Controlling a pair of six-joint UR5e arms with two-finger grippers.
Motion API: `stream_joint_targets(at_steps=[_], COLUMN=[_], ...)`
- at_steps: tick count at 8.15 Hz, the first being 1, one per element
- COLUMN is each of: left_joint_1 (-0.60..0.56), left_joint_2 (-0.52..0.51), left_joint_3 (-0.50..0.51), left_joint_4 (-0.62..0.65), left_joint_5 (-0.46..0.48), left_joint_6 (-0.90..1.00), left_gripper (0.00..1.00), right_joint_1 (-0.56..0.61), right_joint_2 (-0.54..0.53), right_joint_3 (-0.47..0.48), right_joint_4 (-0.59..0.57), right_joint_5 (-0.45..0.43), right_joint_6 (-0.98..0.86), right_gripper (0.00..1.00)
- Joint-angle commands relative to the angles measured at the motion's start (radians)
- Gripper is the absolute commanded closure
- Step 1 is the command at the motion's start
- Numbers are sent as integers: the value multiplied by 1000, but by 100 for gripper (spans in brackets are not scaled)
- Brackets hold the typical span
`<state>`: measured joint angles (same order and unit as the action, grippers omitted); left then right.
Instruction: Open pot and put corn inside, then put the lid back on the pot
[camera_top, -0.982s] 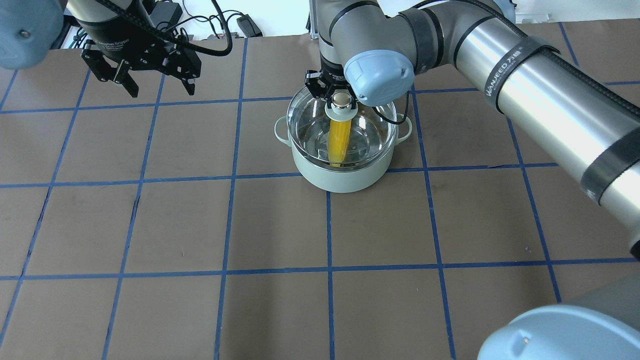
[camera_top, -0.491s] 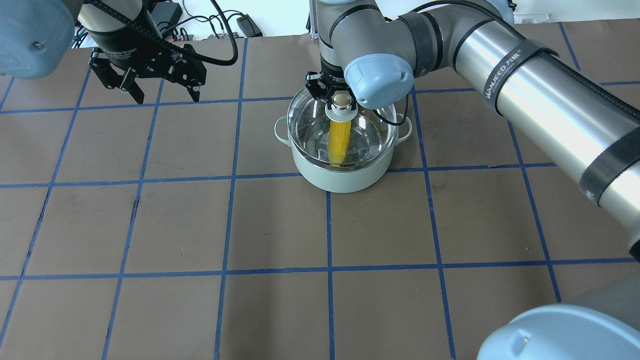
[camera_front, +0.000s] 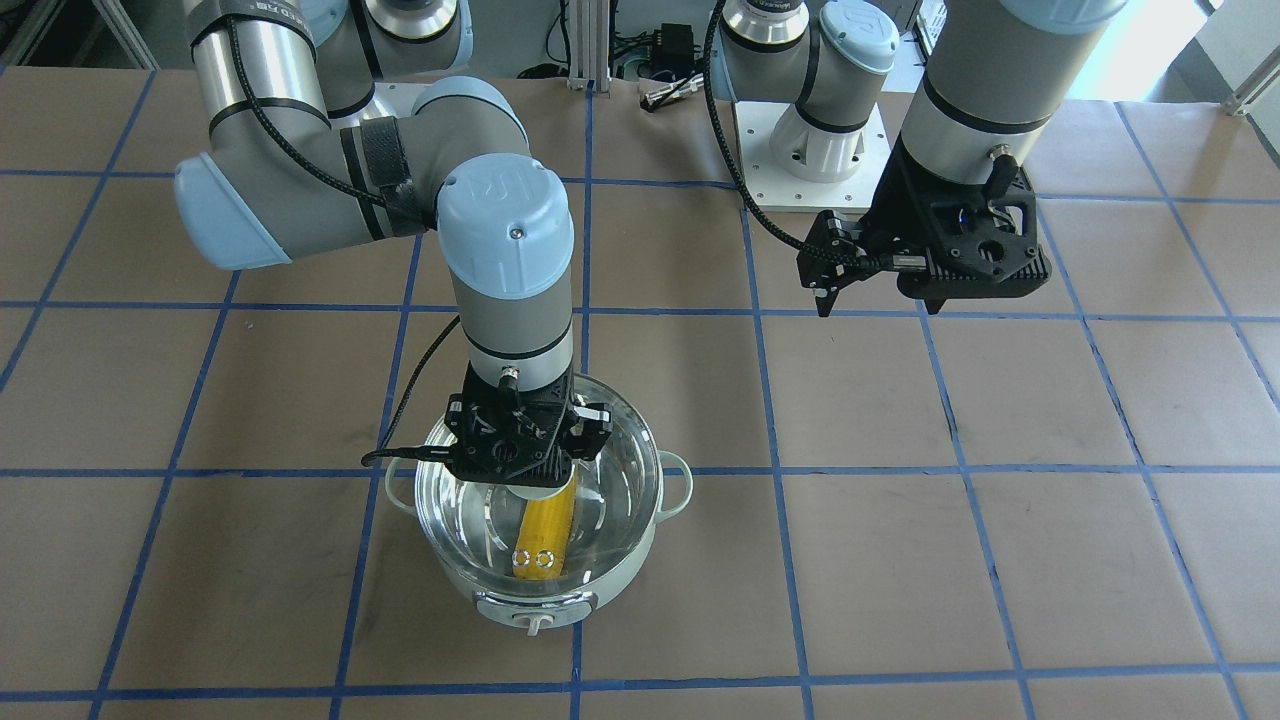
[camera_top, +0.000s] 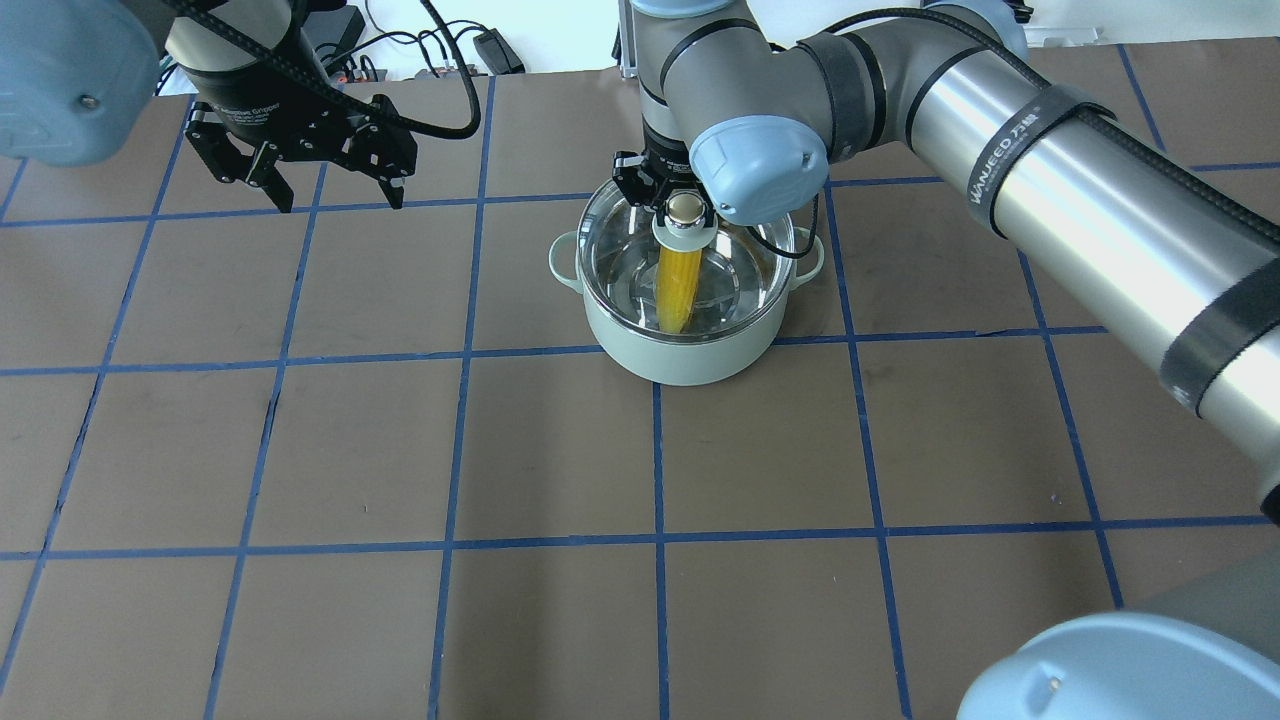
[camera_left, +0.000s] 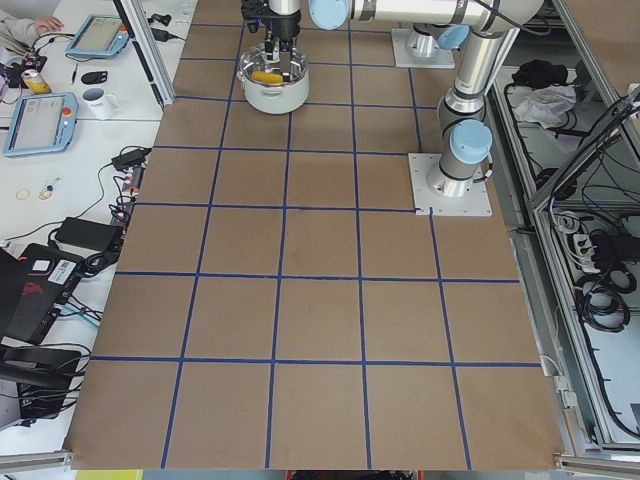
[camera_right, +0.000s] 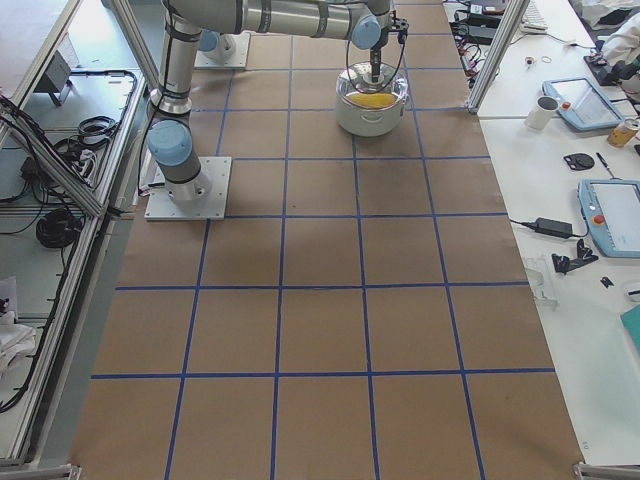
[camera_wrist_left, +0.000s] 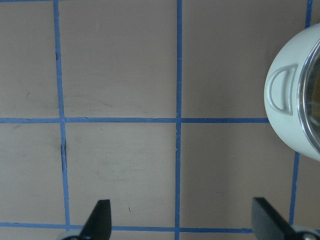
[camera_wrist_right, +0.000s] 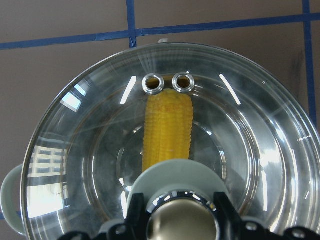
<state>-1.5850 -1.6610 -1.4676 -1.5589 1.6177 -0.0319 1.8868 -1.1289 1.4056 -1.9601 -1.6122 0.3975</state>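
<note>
**Lid on the pot, corn inside**

The right gripper (camera_top: 684, 207) has its fingers closed on the knob (camera_wrist_right: 182, 220) of the lid (camera_top: 622, 252), and the glass sits across the rim of the pot (camera_top: 680, 360). The corn (camera_top: 678, 285) lies inside, showing yellow through the glass. The left gripper (camera_top: 337, 200) hangs over the table (camera_top: 300, 450), well apart from the pot, fingers spread wide and holding nothing.

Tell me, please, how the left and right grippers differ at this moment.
The left gripper is open and holds nothing; the right gripper is closed on the knob of the lid. The left gripper hangs over the table, off to one side of the pot; the right gripper sits directly above the pot, with the corn visible through the glass beneath it. Both are black two-finger grippers pointing down.
</note>
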Motion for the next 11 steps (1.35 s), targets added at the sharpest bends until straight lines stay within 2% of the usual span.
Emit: stream_joint_targets(at_steps=[1, 11], left_joint_1=[-1, -1], left_joint_2=[1, 1], left_joint_3=[0, -2], left_joint_4=[2, 0], left_joint_5=[1, 1], left_joint_6=[0, 0], left_gripper=[0, 0], right_joint_1=[0, 0], right_joint_2=[0, -3], right_joint_3=[1, 21], right_joint_4=[-5, -7], right_joint_5=[1, 2], right_joint_6=[-2, -5], right_gripper=[81, 81])
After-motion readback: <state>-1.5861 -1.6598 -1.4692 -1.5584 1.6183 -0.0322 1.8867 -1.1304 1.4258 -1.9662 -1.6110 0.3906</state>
